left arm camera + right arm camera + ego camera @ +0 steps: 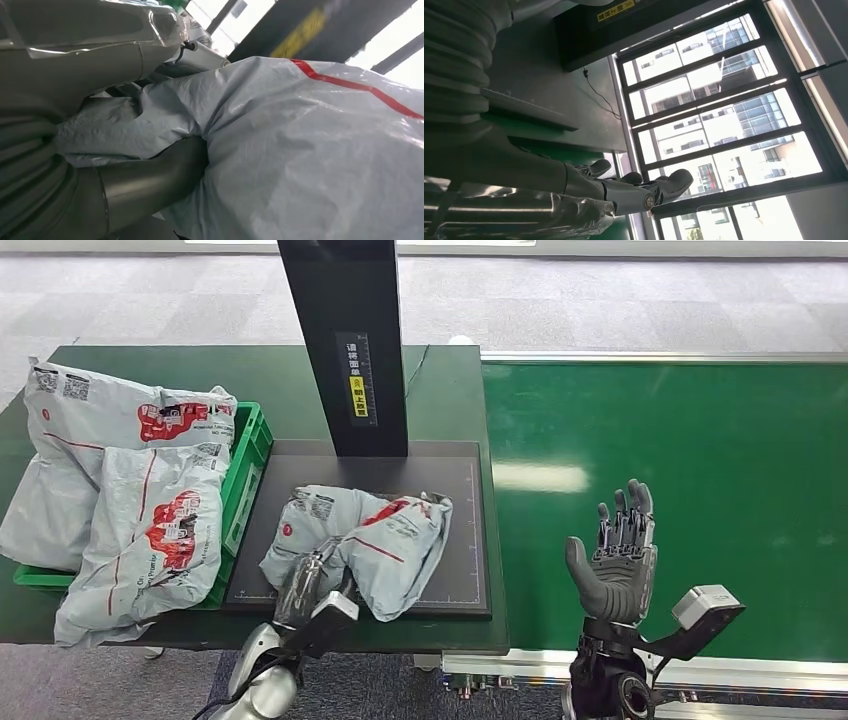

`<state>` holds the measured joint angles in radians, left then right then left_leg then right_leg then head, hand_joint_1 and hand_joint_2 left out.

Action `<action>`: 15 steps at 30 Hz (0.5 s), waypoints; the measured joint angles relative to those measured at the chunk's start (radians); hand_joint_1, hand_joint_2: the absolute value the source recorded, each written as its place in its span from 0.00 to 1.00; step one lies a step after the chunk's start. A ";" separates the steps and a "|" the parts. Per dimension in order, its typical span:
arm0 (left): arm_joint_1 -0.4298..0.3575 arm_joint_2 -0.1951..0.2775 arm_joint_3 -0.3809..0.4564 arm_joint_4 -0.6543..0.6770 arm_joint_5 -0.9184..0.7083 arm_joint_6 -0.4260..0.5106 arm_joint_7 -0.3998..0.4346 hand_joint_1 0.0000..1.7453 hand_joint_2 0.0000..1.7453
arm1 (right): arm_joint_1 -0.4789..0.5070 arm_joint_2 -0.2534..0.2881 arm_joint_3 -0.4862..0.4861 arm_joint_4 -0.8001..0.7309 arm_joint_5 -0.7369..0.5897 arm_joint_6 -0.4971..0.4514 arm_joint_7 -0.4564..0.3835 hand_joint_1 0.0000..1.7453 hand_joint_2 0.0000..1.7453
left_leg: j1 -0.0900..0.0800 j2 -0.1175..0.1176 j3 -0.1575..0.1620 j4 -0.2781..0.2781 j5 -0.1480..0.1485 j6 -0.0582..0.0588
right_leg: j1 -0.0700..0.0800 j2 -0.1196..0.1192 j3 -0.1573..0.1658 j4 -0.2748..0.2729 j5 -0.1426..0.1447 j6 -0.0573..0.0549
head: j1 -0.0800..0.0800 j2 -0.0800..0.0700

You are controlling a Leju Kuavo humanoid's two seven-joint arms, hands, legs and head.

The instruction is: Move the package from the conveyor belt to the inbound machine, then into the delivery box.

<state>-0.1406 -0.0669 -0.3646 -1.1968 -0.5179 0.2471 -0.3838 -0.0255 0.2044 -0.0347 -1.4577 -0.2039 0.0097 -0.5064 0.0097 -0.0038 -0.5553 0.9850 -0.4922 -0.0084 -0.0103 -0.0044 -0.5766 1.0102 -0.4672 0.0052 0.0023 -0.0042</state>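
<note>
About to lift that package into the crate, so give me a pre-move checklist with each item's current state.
1. Left hand grips the package: ok; the left wrist view shows the bag pinched.
2. Package held above the black scanner pad: ok.
3. Right hand out of the way over the conveyor belt: ok.
4. Room in the green crate: not ok; two grey bags overflow it.
5. Label faces up: cannot tell.

The left arm [262,672] is polished silver with a black cable looping beside it. The right hand [618,558] has a grey ribbed palm, a thick grey thumb and darker segmented fingers; its wrist carries a black bracket with a pale grey camera block [706,606].
</note>
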 joint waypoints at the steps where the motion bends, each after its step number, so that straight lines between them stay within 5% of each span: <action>1: 0.031 0.008 0.012 -0.067 0.051 0.007 -0.026 1.00 1.00 | 0.007 -0.001 -0.002 -0.004 0.000 -0.003 -0.002 0.00 1.00 | 0.000 0.000 0.000 0.000 0.000 0.000 | 0.000 0.000 0.000 0.000 0.000 0.000 | 0.000 0.000; 9: 0.259 0.039 0.162 -0.623 0.329 0.039 -0.277 1.00 1.00 | 0.051 -0.007 -0.016 -0.015 -0.001 -0.011 -0.024 0.00 1.00 | 0.001 0.004 -0.002 0.000 -0.002 -0.001 | 0.001 0.002 -0.003 0.000 -0.002 -0.001 | 0.000 0.000; 15: 0.236 0.051 0.333 -0.846 0.472 0.025 -0.292 1.00 1.00 | 0.063 -0.007 -0.026 -0.022 0.000 -0.014 -0.027 0.00 1.00 | 0.001 0.004 0.000 0.000 -0.002 -0.001 | 0.001 0.002 -0.001 0.000 -0.002 -0.001 | 0.000 0.000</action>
<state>0.0952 -0.0157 -0.0311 -2.0430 -0.0462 0.2721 -0.6761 0.0371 0.1974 -0.0608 -1.4796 -0.2038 -0.0042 -0.5331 0.0103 -0.0002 -0.5555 0.9850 -0.4943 -0.0090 -0.0094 -0.0026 -0.5777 1.0102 -0.4693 0.0045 0.0022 -0.0042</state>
